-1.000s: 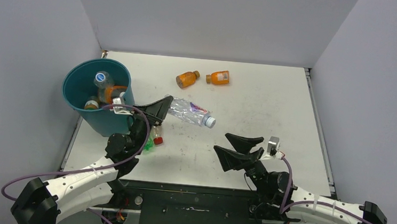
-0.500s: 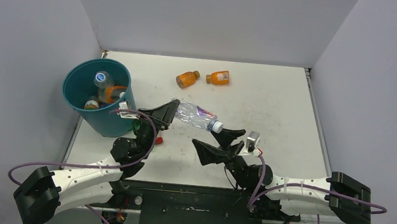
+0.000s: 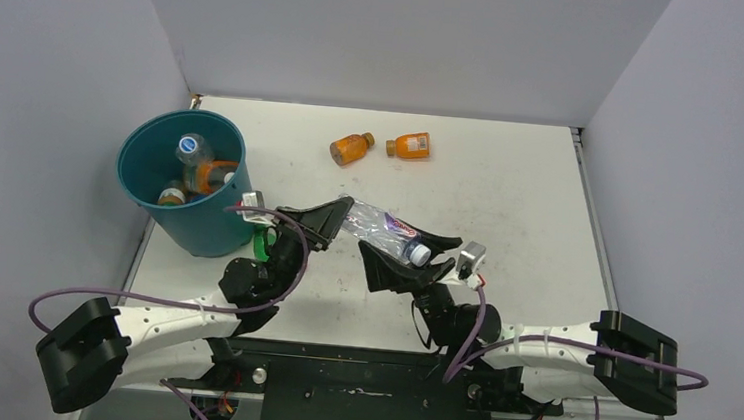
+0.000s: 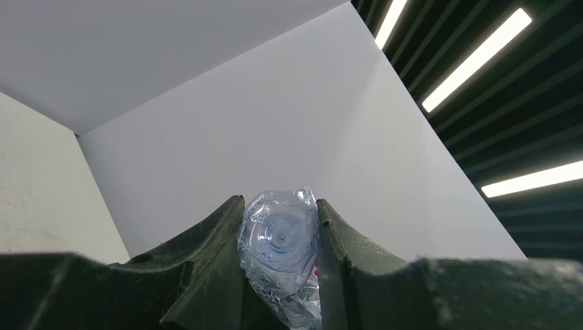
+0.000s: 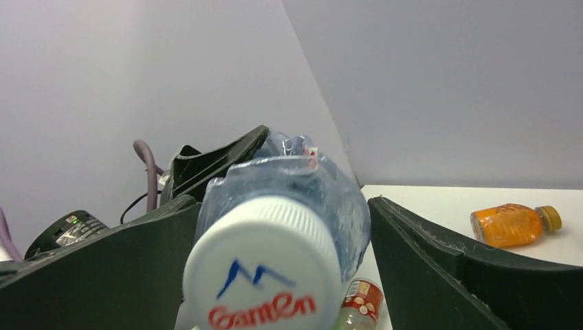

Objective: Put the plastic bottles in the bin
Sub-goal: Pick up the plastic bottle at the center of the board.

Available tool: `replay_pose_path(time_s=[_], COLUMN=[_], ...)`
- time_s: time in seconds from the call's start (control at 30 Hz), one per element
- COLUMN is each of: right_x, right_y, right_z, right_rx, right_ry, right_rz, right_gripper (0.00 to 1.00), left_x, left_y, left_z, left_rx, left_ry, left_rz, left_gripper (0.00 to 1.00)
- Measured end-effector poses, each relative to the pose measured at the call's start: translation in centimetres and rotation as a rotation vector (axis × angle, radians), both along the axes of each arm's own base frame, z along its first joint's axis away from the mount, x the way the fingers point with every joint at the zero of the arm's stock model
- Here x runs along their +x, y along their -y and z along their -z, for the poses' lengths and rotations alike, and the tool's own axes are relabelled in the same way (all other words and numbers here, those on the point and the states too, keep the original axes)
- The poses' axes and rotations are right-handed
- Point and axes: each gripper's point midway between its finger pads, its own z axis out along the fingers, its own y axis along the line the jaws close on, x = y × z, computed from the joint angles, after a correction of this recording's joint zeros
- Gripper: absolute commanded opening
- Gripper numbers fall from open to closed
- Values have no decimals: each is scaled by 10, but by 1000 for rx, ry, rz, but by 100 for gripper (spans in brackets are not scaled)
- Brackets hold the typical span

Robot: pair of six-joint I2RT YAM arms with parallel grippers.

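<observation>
My left gripper (image 3: 339,217) is shut on the base end of a crumpled clear bottle (image 3: 384,231) and holds it above the table. In the left wrist view the bottle's base (image 4: 280,237) is squeezed between the fingers. My right gripper (image 3: 409,258) is open, its jaws either side of the bottle's white cap (image 5: 265,268), with a gap on the right side. The teal bin (image 3: 152,208) stands at the left with several bottles inside. Two orange bottles (image 3: 351,148) (image 3: 411,146) lie at the far middle of the table. A green bottle (image 3: 260,244) lies under my left arm.
A small red-labelled clear bottle (image 5: 361,302) lies on the table below the held bottle. One orange bottle (image 5: 512,225) shows in the right wrist view. Grey walls enclose the table on three sides.
My left gripper has carried the clear bottle to the right and nearer. My right arm has swung left, and its open jaws now flank the bottle's cap.
</observation>
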Motion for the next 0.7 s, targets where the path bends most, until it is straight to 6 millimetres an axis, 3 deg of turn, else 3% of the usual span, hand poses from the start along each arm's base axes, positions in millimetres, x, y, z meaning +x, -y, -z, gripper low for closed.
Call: replay_pose_path(time_s=[0.07,0.13,0.27,0.4,0.43,0.5,0.6,0.7], right_x=[5,9,14,8,6,4,0,3], right_y=[1,4,5,1,0,3,8,24], right_z=[1,3,11,8,6,3,1,-8], right_rx=[4,10,-5,23,34,51,54,76], right_ry=[-16,-34,-52,-56,-56,-59,-52,-44], right_rz=[24,51,84,47,37,25,13,51], right_gripper=[100,87,48,31,29,24,17,13], left_x=[-2,-4,-4,-3,-5,-8,-14,-17], left_y=[5,9,14,18,18,18,22,26], left_z=[2,4,8,13,10,7,6,8], left_rx=[10,16,20,14,4,-2,12,42], left_ry=[1,1,-4,-17,-13,-2,16,39], left_rz=[17,31,38,51,56,67,91,100], left_gripper=[0,0,0,12,16,36,57,79])
